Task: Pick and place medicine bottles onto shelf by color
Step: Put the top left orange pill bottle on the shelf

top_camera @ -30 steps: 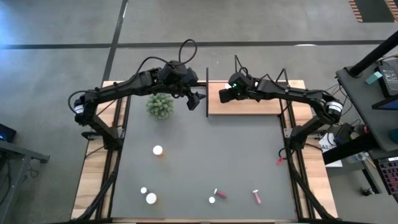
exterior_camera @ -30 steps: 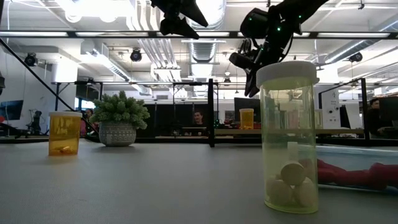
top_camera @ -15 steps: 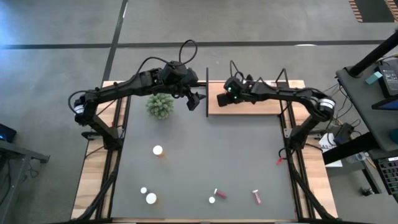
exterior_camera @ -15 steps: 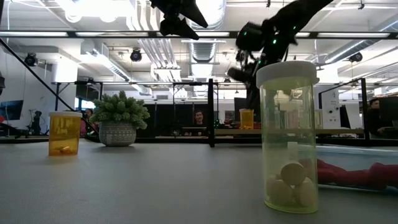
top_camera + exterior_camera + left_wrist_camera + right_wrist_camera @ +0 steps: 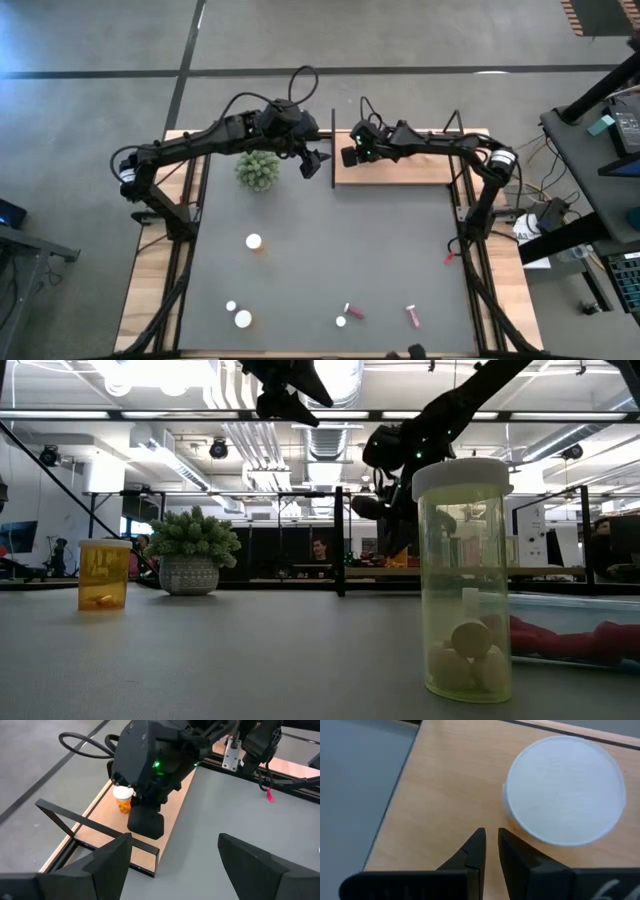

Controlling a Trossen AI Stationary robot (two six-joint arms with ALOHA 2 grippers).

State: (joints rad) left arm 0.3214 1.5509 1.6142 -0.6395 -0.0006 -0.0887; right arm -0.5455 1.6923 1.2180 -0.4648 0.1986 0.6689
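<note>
Orange bottle [image 5: 123,800] on shelf [image 5: 172,812], half-hidden behind clenched, empty right gripper [image 5: 489,851].

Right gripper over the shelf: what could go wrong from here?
The right gripper is shut, empty, and right beside the orange bottle standing on the shelf; a sideways move could tip it. The left gripper hangs open close by, so the arms could collide.
</note>
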